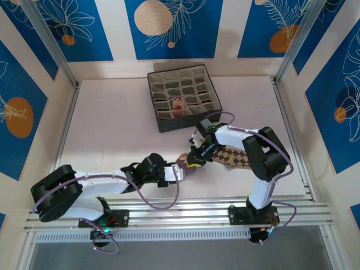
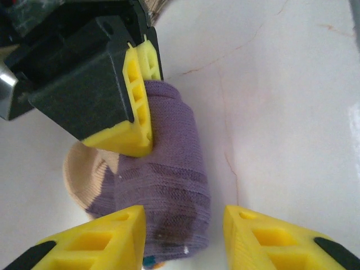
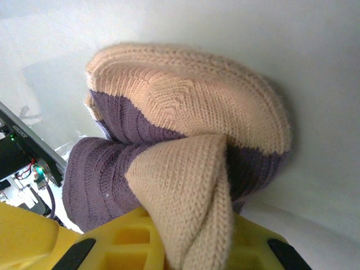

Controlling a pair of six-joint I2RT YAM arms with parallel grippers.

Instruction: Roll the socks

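Pale tabletop (image 1: 112,124) sits under blue-patterned walls. At its near middle lies the purple sock (image 2: 169,169), partly rolled. Here the right gripper (image 3: 185,250) is clamped on the beige toe flap, while the left gripper (image 2: 183,242) stands spread around the cuff end, not gripping. My worry: with one pinch holding, the roll may spring loose, or a tug on the toe may drag the bundle and unwind it.
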